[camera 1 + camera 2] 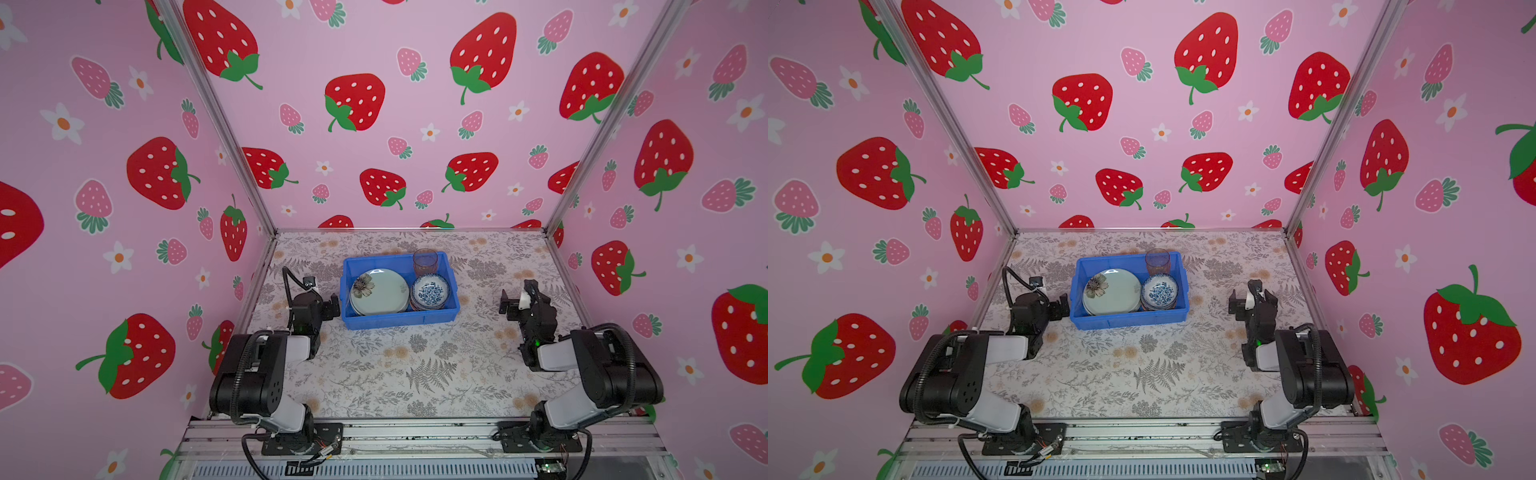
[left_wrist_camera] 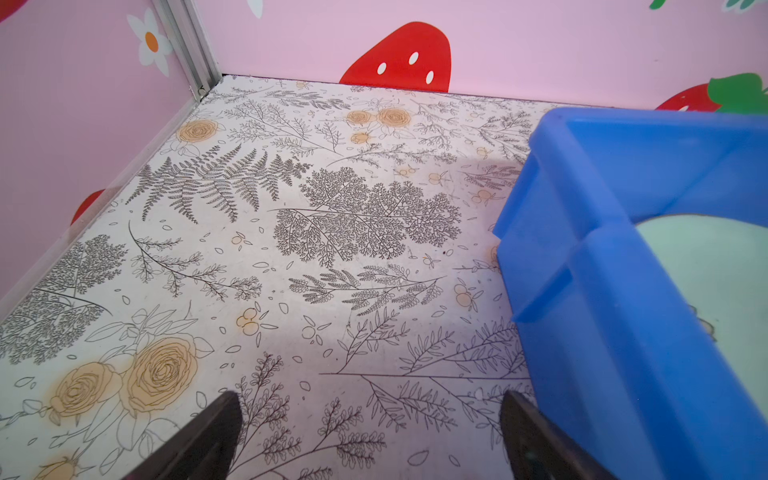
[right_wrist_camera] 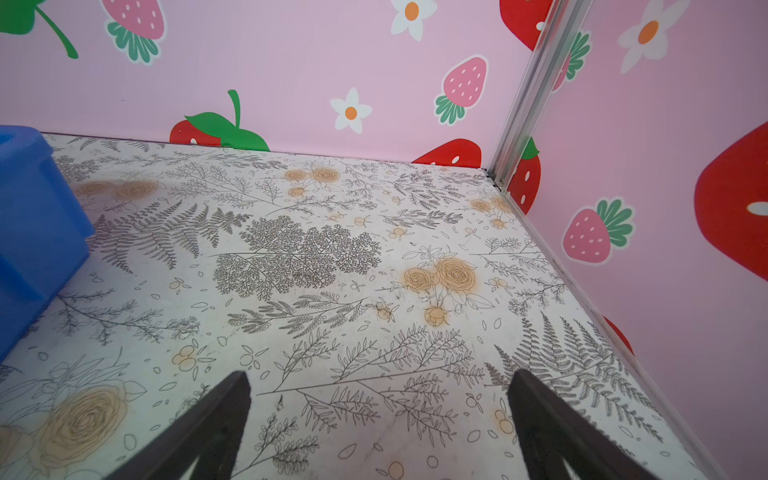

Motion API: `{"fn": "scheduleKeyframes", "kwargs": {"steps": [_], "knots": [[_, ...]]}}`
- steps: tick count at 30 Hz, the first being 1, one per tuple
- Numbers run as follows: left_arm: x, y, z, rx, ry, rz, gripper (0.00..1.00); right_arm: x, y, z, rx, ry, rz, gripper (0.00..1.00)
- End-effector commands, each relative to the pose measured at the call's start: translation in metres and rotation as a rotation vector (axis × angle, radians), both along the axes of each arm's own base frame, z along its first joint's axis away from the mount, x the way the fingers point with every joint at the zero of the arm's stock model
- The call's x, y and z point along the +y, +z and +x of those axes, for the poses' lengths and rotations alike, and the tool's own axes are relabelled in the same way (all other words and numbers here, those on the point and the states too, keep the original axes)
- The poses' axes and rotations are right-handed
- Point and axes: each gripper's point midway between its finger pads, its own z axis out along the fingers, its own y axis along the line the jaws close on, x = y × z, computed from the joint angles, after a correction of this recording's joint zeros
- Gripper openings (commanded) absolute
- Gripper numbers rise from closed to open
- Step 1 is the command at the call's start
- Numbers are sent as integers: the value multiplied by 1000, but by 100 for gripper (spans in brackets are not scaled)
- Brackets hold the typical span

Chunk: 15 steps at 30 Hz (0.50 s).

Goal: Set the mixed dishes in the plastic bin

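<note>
left gripper (image 2: 372, 397): jaws wide, empty, bright blue rectangular plastic bin (image 2: 602, 299) just beside it | right gripper (image 3: 380, 376): jaws wide, empty, bin well apart

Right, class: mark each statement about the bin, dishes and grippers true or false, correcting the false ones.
1. The pale green plate lies inside the blue bin. True.
2. The blue-white bowl sits outside the bin. False: it is in the bin, beside the plate.
3. The right gripper is shut on a dish. False: it is open and empty.
4. The left gripper is open, beside the bin. True.
</note>
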Motion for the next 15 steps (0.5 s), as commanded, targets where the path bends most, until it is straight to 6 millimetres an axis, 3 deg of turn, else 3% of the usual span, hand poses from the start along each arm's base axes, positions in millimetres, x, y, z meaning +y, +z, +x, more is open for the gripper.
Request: {"fn": "scheduleKeyframes", "kwargs": {"steps": [1, 15], "knots": [[1, 11, 10, -35, -3, 4, 99, 7, 8, 0, -38, 40, -4, 99], [1, 10, 10, -31, -3, 4, 99, 6, 7, 0, -37, 39, -4, 99]]}}
